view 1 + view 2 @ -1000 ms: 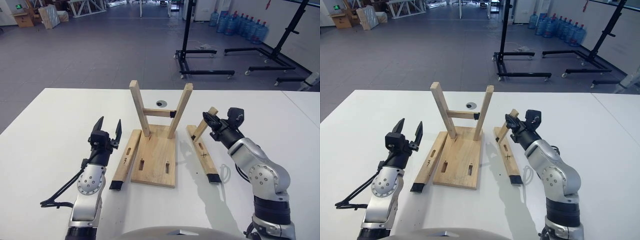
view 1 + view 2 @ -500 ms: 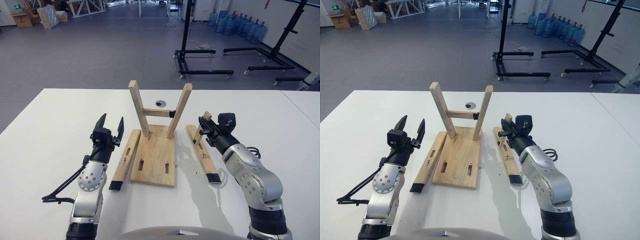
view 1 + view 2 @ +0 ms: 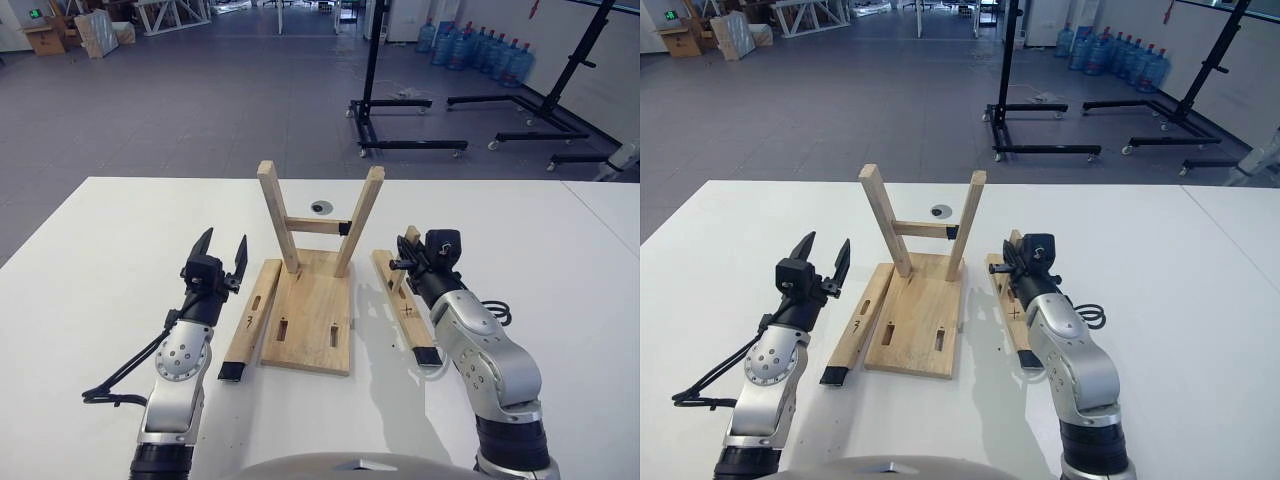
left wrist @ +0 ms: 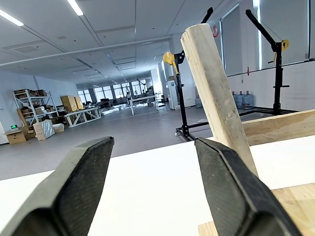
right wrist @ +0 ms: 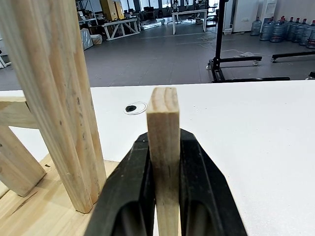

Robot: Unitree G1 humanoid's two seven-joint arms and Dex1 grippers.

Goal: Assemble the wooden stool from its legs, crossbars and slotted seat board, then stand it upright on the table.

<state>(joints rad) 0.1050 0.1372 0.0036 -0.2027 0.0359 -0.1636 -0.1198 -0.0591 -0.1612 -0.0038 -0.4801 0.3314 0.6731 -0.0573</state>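
Seat board (image 3: 312, 322) flat on the table (image 3: 90, 270), one leg pair (image 3: 279, 218) standing in it; my right gripper (image 3: 408, 266) clamps a loose crossbar (image 5: 164, 113) at the right loose leg (image 3: 412, 318), I judge for slotting; left gripper (image 3: 222, 242) gapes empty near the left leg (image 3: 250, 318).

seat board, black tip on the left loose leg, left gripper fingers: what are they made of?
Seat board: pale wood with visible grain, matte, looks unfinished.
Leg tip: black cap, likely rubber or plastic; can't tell which.
Left gripper fingers: matte black, faintly textured, probably moulded plastic or rubber-faced.
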